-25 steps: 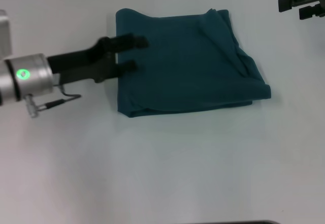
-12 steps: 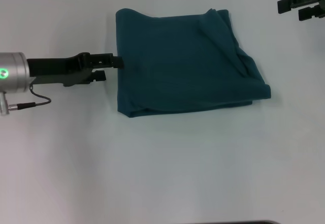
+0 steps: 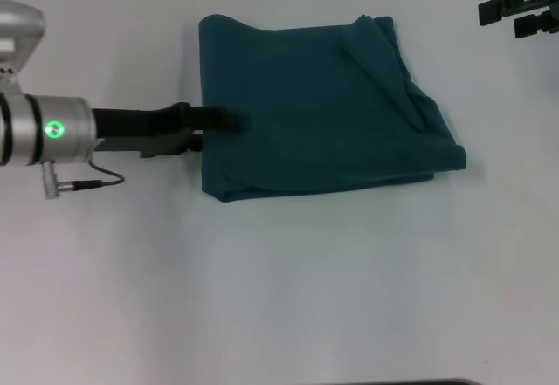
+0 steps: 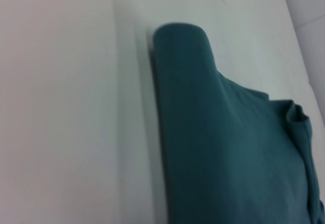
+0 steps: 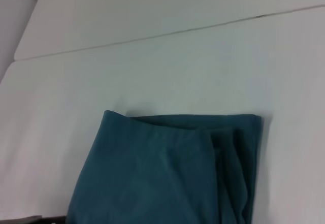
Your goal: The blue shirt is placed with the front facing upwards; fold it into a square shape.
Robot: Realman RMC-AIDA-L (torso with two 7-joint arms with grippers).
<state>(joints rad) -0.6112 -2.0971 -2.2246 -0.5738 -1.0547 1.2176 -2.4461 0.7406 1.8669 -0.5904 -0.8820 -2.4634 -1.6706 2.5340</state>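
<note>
A white table fills the head view, with the blue shirt folded into a rough square in the upper centre. At centre left, the left gripper touches the shirt's left edge; whether it grips cannot be told. The right gripper hangs at the upper right corner, grip also unclear.

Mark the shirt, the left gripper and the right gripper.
shirt (image 3: 314, 106), head view, middle of the folded cloth.
left gripper (image 3: 223, 120), head view, fingertips lying over the shirt's left edge.
right gripper (image 3: 524, 7), head view, black fingers at the far right, away from the shirt.
</note>
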